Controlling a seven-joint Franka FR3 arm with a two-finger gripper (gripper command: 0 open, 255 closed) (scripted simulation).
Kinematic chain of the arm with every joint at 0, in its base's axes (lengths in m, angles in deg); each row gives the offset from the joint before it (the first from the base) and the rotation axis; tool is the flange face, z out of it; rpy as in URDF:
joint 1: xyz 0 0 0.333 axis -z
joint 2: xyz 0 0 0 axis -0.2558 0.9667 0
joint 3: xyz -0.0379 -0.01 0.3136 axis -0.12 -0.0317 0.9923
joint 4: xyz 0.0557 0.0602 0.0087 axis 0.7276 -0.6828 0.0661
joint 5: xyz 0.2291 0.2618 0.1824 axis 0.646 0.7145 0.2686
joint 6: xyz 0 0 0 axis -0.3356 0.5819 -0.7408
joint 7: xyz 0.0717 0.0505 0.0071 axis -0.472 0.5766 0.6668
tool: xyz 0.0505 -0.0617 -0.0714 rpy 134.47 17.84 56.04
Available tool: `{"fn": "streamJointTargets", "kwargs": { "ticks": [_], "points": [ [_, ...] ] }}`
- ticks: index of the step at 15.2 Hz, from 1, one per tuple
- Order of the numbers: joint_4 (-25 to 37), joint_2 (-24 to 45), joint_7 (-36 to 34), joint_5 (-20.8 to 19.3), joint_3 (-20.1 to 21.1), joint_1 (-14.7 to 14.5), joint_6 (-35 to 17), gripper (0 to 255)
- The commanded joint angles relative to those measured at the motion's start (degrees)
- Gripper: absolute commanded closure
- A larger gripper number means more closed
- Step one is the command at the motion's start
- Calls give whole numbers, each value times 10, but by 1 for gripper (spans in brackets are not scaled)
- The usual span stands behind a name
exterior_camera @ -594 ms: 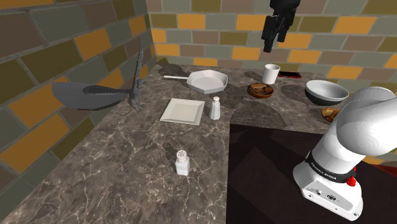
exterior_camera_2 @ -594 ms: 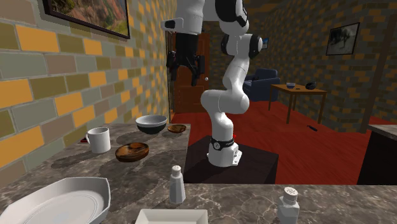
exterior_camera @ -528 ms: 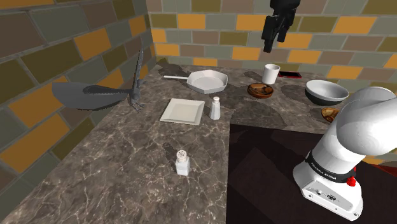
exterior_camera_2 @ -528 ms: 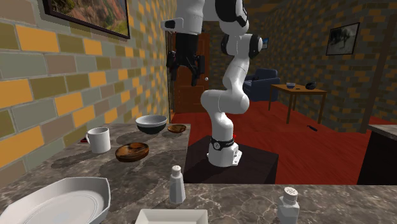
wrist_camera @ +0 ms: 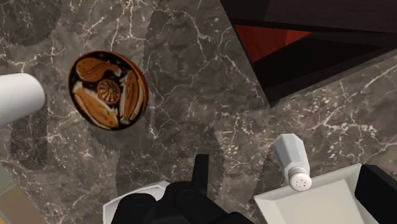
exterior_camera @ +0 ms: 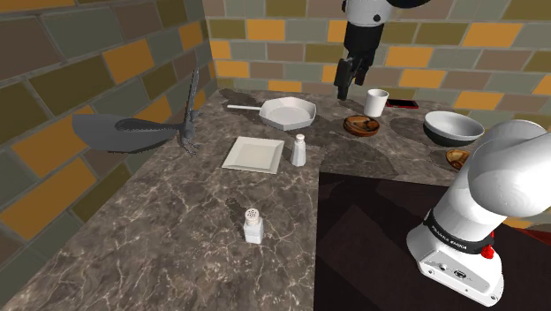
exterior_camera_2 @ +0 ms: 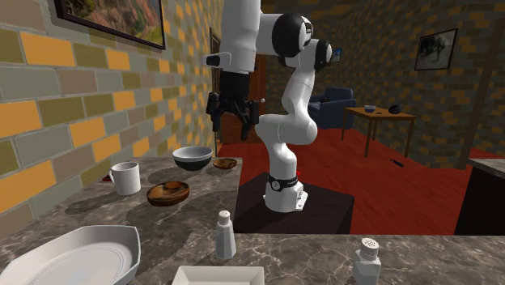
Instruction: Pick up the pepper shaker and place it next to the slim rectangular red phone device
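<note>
Two white shakers stand on the marble counter (exterior_camera: 203, 221). A tall rounded shaker (exterior_camera: 300, 150) (exterior_camera_2: 225, 235) (wrist_camera: 292, 162) is beside a square plate (exterior_camera: 254, 154) (wrist_camera: 312, 203). A squat shaker with a holed cap (exterior_camera: 253, 225) (exterior_camera_2: 367, 261) stands nearer the front edge. The slim red phone (exterior_camera: 404, 103) lies by the back wall, behind a white mug (exterior_camera: 377, 102). My black gripper (exterior_camera: 343, 88) (exterior_camera_2: 232, 123) hangs open and empty above the counter, between the mug and an octagonal pan (exterior_camera: 288, 112). In the wrist view the tall shaker lies far below, between my fingers (wrist_camera: 379, 191).
A brown patterned bowl (exterior_camera: 361, 125) (wrist_camera: 108, 89) sits in front of the mug (wrist_camera: 16, 95). A grey bowl (exterior_camera: 453, 128) and a small brown dish (exterior_camera: 457, 159) are toward the shoulder view's right. A dark faucet-like fixture (exterior_camera: 190, 115) stands by the brick side wall.
The arm has swung toward the shoulder view's left and come down; the gripper now hangs lower, nearer the pan and the tall shaker. Nothing on the counter has moved.
</note>
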Motion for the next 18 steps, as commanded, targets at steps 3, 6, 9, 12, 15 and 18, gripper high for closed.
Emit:
{"fn": "streamJointTargets", "kwargs": {
  "ticks": [3,6,9,12,15,18],
  "points": [
    [-29,51,-5,8,10,-11,-97,0],
    [-43,96,-8,11,17,-18,-168,0],
    [-48,149,-11,11,26,-24,-238,0],
    [-45,207,-16,9,35,-28,-305,0],
    [-45,234,-19,5,38,-28,-336,0],
    [-53,253,-22,1,39,-26,-362,0]
  ]
}}
